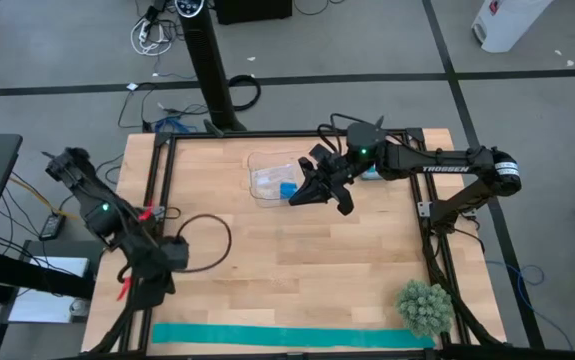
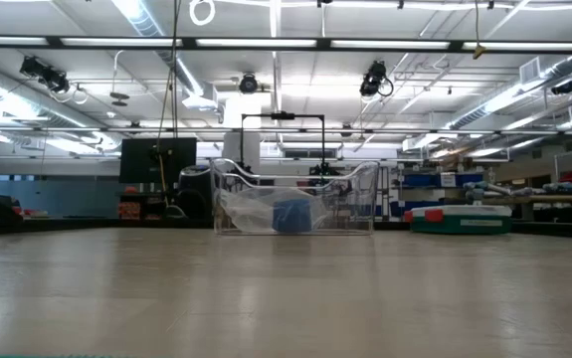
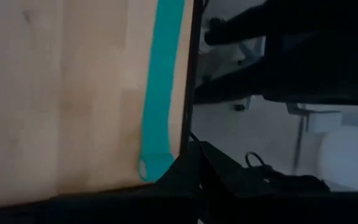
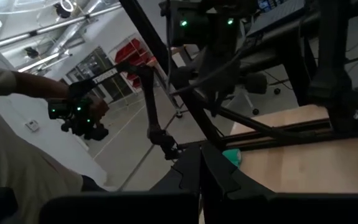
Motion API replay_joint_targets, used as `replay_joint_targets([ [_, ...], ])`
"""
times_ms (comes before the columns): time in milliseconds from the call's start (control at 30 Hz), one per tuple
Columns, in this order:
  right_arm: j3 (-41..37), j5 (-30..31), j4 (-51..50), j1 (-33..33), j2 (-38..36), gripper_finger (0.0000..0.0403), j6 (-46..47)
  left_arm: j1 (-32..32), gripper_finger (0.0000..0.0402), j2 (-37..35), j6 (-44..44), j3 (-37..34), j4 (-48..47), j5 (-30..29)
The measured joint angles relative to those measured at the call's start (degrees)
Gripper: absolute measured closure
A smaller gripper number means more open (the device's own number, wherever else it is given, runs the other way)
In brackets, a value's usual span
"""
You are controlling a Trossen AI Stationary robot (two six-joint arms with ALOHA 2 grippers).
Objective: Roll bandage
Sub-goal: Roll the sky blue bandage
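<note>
The bandage (image 1: 292, 336) is a long teal ribbon lying flat along the table's near edge. Its left end (image 3: 149, 163) curls up a little. My left gripper (image 1: 145, 298) hangs above the table's near left corner, slanting down, just short of that end. In the left wrist view its fingers (image 3: 194, 183) are shut with nothing between them. My right gripper (image 1: 295, 198) is held level over the far middle of the table, beside a clear container, and is shut (image 4: 200, 169) and empty. Neither gripper shows in the low view.
A clear container (image 1: 270, 178) holding a blue roll (image 2: 290, 215) stands at the far middle. A small green plant (image 1: 425, 308) sits at the near right corner, by the ribbon's right end. A black cable loop (image 1: 207, 240) sticks out from my left arm, left of centre. A person (image 4: 17, 124) stands beyond the table.
</note>
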Motion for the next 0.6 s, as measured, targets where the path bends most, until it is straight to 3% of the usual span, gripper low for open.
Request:
replay_joint_targets([
  [400,-0.01,0.11,-0.42,-0.02,0.02,0.0403,-0.07,-9.28,0.0382,-0.02,-15.99,-12.82,12.71,1.6],
  [600,-0.01,0.11,-0.35,-0.02,0.02,0.0403,-0.07,-13.26,0.0382,0.29,-23.5,-19.5,23.5,1.65],
])
